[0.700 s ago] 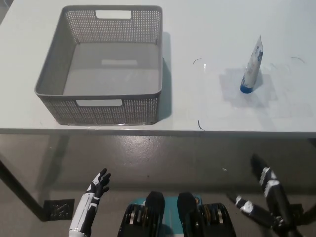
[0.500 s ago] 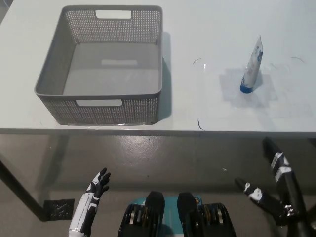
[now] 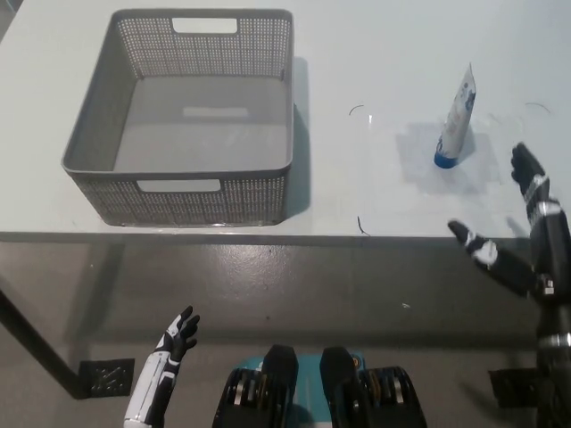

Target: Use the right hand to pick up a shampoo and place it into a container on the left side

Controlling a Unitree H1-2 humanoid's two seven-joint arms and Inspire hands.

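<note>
The shampoo tube [image 3: 456,119] stands upright on its blue cap on the right part of the white desk [image 3: 375,187], crimped end up and leaning a little, nothing touching it. The black right hand [image 3: 517,236] is low and to the right of it, over the desk's front edge, fingers spread wide and holding nothing, near the tube but clearly apart. Step in hand looks like the reach-in for the grasp. To do it well the hand should come in from the side at mid-body height, not at the thin flat top, and keep the fingers open until the tube sits between thumb and fingers. The tube is tall on a small cap, so any brush from a fingertip on the way in would likely tip it; go slow on the last bit and close evenly from both sides. Body probably soft, so a firm but not crushing squeeze. The grey perforated basket [image 3: 178,201] sits well apart on the left of the desk, empty, open top, with handle cutouts in its walls, so the carry will need a lift above its rim. The white left hand [image 3: 174,343] rests low at lower left below the desk, fingers apart, holding nothing.
</note>
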